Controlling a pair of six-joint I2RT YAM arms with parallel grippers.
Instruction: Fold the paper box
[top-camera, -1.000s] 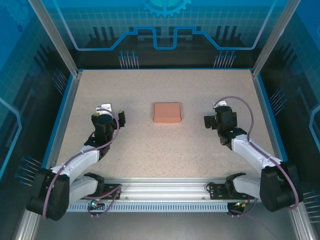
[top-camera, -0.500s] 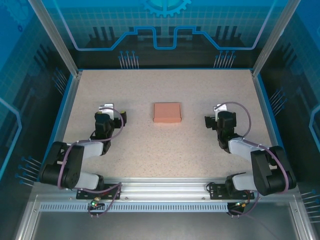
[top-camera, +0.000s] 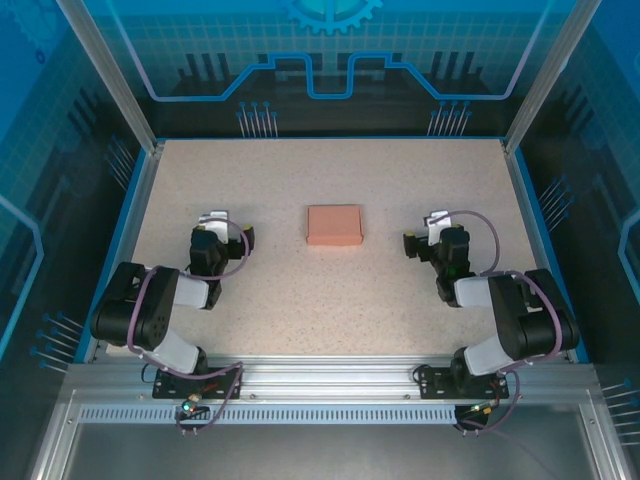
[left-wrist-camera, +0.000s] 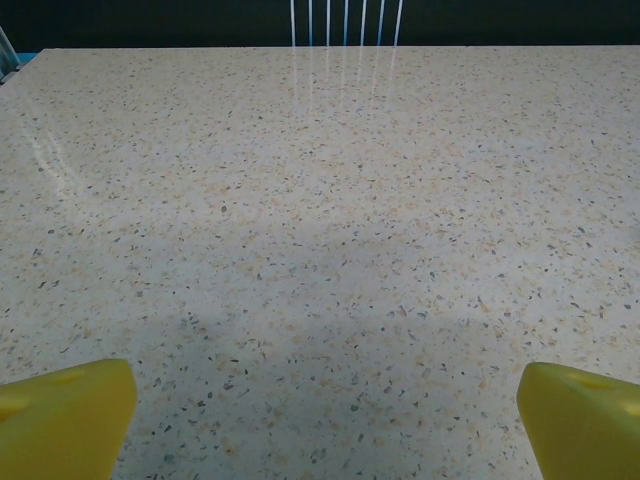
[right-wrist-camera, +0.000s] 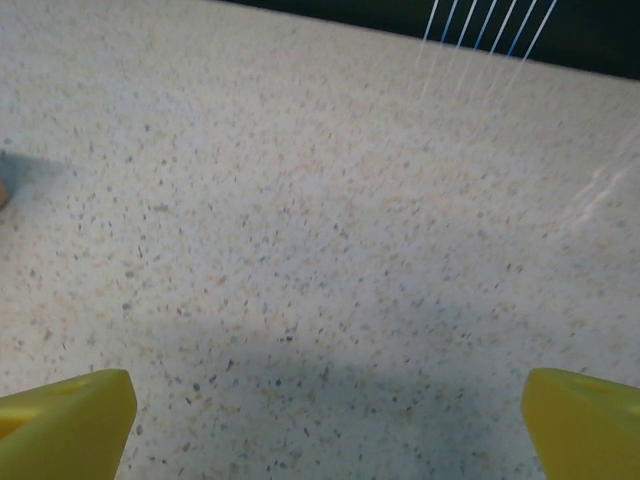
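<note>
The paper box (top-camera: 334, 225) is a small salmon-pink rectangular box, closed, lying on the speckled table between the two arms. My left gripper (top-camera: 222, 228) sits low to the left of it, well apart, jaws wide open with nothing between its yellow fingertips (left-wrist-camera: 65, 415). To the right of the box, also apart from it, my right gripper (top-camera: 428, 232) is open and empty, its yellow fingertips (right-wrist-camera: 70, 420) spread over bare table. A sliver of the box edge (right-wrist-camera: 3, 194) shows at the far left of the right wrist view.
The speckled table (top-camera: 330, 290) is bounded by blue rails and aluminium posts (top-camera: 110, 85). Both arms are folded back low near the front rail (top-camera: 320, 380). Thin white vertical rods (left-wrist-camera: 345, 22) stand at the table's far edge.
Both arms have folded down and back toward their bases, the grippers dropping lower beside the box. The box has not moved.
</note>
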